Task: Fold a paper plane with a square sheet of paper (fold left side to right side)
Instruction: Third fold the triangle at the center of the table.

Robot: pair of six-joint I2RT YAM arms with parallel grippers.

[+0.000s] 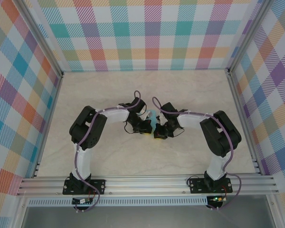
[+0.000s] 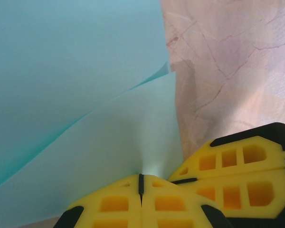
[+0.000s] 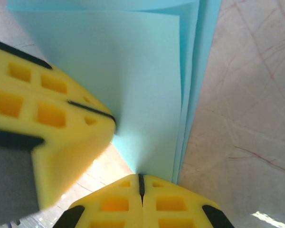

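Note:
The light turquoise sheet of paper is folded into layers and lies on the table between both arms at the table's middle. My left gripper is shut on a lower edge of the paper, the sheet running into the seam of its yellow jaws. My right gripper is shut on the paper at a bottom corner, beside stacked layer edges. The two grippers sit almost touching: the right fingers show in the left wrist view, the left fingers in the right wrist view. From above, left gripper and right gripper meet at the near end of the paper.
The marbled beige tabletop is walled by plaid panels at the back and both sides. An aluminium rail runs along the near edge, where both arm bases are bolted.

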